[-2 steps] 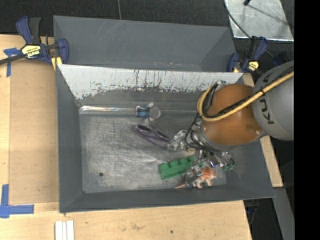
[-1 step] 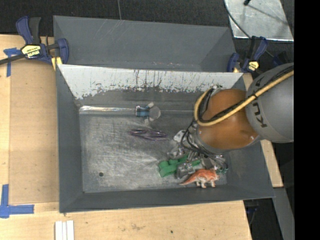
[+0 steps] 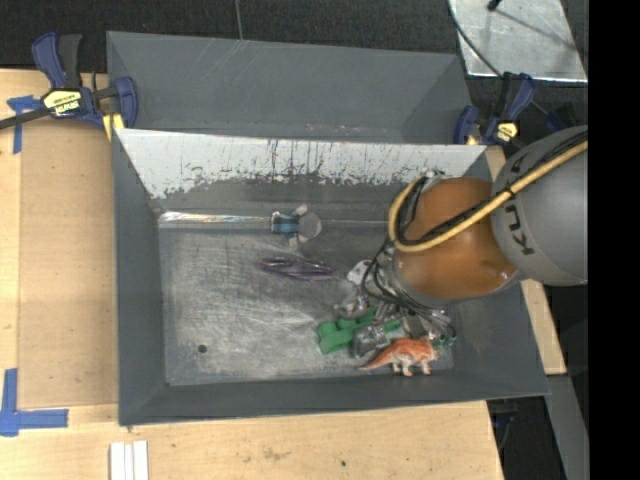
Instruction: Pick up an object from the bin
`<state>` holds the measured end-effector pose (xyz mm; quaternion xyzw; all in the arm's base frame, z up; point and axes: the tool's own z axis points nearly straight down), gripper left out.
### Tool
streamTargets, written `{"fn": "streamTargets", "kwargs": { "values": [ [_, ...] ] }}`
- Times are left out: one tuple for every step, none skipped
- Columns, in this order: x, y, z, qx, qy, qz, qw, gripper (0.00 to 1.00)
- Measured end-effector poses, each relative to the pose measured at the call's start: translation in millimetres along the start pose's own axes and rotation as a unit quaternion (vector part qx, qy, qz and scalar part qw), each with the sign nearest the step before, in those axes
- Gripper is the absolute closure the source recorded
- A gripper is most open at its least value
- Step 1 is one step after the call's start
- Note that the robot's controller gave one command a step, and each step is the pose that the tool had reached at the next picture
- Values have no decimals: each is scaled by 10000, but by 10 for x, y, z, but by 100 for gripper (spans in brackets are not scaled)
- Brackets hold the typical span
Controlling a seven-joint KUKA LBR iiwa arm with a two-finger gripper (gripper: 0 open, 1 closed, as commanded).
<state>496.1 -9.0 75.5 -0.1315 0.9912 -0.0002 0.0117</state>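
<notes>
1. Our claw [image 3: 380, 320] sits low beneath the orange wrist cover [image 3: 450, 253], down in a small heap at the front right of the bin [image 3: 135, 268]. We cannot tell how far it is open, nor whether it has hold of anything.
2. Nearest it we see a bright, chunky green block [image 3: 333, 336] just to its left and an orange dinosaur [image 3: 402, 355] just in front.
3. The heap lies close to the front and right walls; the floor to its left is open.
4. We count one green block, one dinosaur, one purple piece [image 3: 296, 266] mid-floor, and one blue-grey piece [image 3: 296, 223] by the back wall. The heap's grey bits we cannot count.
</notes>
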Motion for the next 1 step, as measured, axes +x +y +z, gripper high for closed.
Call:
{"fn": "streamTargets", "kwargs": {
  "values": [
    [12, 4, -26, -6, 26, -1, 10000, 100]
  ]
}}
